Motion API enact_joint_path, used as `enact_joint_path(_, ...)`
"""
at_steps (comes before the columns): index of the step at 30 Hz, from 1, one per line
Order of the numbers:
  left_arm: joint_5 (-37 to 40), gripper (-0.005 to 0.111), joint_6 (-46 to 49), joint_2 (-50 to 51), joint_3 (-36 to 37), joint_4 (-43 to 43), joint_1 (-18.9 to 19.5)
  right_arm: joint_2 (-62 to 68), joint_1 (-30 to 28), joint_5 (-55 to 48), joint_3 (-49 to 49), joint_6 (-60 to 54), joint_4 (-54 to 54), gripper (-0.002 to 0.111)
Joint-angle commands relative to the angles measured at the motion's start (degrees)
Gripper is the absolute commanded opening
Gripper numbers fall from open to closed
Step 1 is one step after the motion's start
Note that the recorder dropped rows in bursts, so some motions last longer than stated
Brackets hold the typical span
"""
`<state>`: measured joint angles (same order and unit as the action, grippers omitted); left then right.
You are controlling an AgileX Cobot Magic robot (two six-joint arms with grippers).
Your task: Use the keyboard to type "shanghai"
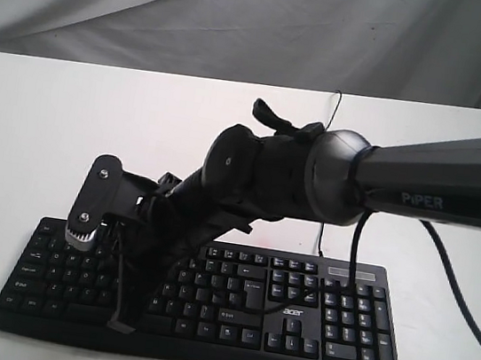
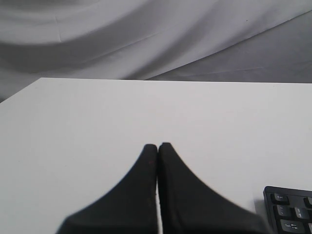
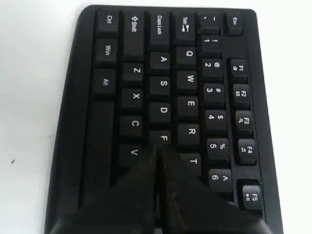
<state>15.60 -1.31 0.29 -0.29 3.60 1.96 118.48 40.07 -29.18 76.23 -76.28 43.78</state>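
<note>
Black right end effector (image 3: 157,148), arm (image 1: 438,176) w/ white "PiPER" mark (image 1: 423,200), black cable (image 1: 354,250).

There was one keyboard (image 1: 327,327), black with white legends, and one white table (image 1: 43,116) beneath it. Two grippers were counted, the left gripper (image 2: 157,145) and the right gripper (image 3: 157,148), each seen in its own wrist view and each with two fingers (image 3: 122,200), four in all. The exterior view showed a single arm (image 1: 437,185), marked PiPER once. One grey cloth backdrop (image 1: 245,19) hung behind, and one acer logo (image 1: 291,313) sat on the keyboard
</note>
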Motion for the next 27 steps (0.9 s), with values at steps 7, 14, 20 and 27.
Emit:
enact_joint_path(7, -0.36, 0.001, -0.07, -0.29, 0.29, -0.04, -0.21, -0.22, 2.13, 2.76, 1.24, 1.37, 0.75, 0.000)
enact_joint_path(14, -0.36, 0.001, -0.07, -0.29, 0.29, -0.04, -0.21, 8.93, 4.83, -3.67, 16.63, 9.85, -4.53, 0.000)
enact_joint_path(20, -0.36, 0.001, -0.07, -0.29, 0.29, -0.04, -0.21, 12.98, 6.74, -5.93, 23.53, 18.87, -13.93, 0.000)
enact_joint_path(27, -0.36, 0.001, -0.07, -0.29, 0.29, -0.04, -0.21, 13.05, 6.74, -5.91, 23.53, 18.98, -14.16, 0.000)
